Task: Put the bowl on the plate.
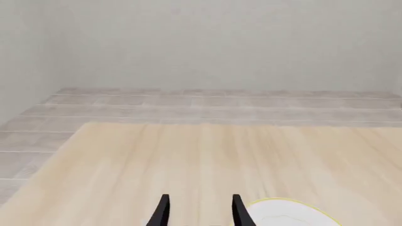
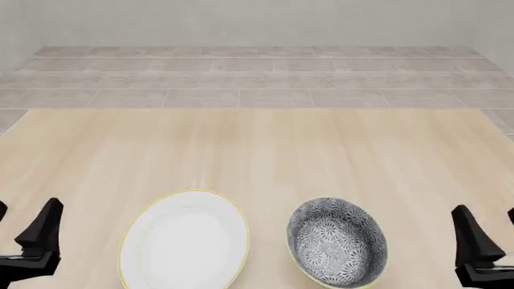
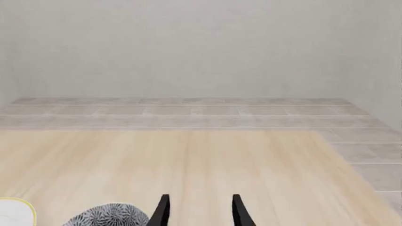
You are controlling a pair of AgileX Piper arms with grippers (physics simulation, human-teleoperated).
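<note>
The bowl (image 2: 337,242) sits upright on the tabletop (image 2: 265,150), just beside the plate (image 2: 184,240) on the plate's right, with a narrow strip of bare wood between the two rims. Nothing rests on the plate. By my reading the task has not begun: the bowl has yet to be gripped, lifted and set down on the plate. The left tool (image 1: 199,210) is out beyond the plate on its far side from the bowl, its fingers apart and holding nothing. The right tool (image 3: 199,210) stands beyond the bowl on the side away from the plate, likewise parted and empty. No brand, label or writing can be read anywhere; the bowl carries only its grey-and-white floral pattern.
</note>
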